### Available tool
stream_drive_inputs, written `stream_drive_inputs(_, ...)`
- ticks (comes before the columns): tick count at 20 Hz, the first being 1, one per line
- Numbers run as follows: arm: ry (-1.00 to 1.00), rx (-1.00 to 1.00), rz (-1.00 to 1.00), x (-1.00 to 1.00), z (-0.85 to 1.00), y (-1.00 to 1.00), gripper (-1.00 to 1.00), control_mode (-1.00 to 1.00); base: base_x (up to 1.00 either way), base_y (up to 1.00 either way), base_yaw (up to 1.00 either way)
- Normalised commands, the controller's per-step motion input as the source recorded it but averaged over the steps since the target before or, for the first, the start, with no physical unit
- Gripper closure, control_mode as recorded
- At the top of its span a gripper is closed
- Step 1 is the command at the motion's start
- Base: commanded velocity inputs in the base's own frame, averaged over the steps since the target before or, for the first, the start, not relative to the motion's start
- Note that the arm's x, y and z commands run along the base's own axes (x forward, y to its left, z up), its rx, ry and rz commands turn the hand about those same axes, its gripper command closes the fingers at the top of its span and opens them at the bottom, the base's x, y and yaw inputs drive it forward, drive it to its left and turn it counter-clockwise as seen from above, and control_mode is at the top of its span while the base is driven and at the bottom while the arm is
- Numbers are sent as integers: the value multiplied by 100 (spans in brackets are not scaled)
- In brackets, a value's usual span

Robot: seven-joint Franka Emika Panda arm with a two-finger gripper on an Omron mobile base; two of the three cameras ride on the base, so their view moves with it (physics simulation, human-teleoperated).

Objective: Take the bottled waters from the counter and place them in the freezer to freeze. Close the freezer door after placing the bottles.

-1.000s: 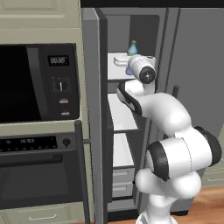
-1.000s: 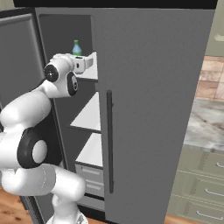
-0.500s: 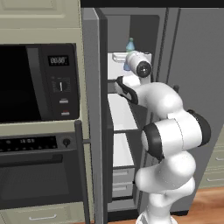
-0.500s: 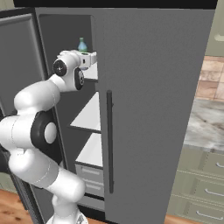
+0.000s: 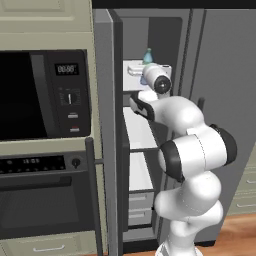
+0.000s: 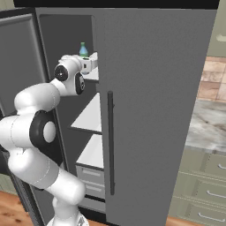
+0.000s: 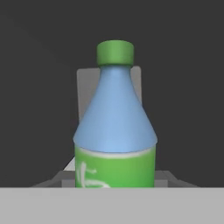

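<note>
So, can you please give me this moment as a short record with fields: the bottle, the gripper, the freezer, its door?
bottle: blue-tinted bottle, green cap and label, upright, close in front of the hand camera
gripper: gripper reaches into the freezer at upper-shelf height, not yet holding the bottle
freezer: freezer, white shelves, drawers at the bottom
freezer door: freezer door stands open
fridge door: wider grey door closed

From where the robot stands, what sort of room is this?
Most likely a home kitchen, a rendered one. A black built-in microwave sits over a black oven in cream cabinets, a tall grey side-by-side refrigerator stands open with white shelves, and a marbled stone counter tops olive-green drawers.
</note>
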Motion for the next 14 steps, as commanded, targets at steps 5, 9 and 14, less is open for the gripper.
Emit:
stream_drive_inputs(5,-1,-1,0,0,-21,0,100,-100,0,0,0)
stream_drive_inputs(9,-4,-2,0,14,-12,0,100,-100,0,0,0)
stream_drive_inputs(14,-1,-3,0,31,-3,0,100,-100,0,0,0)
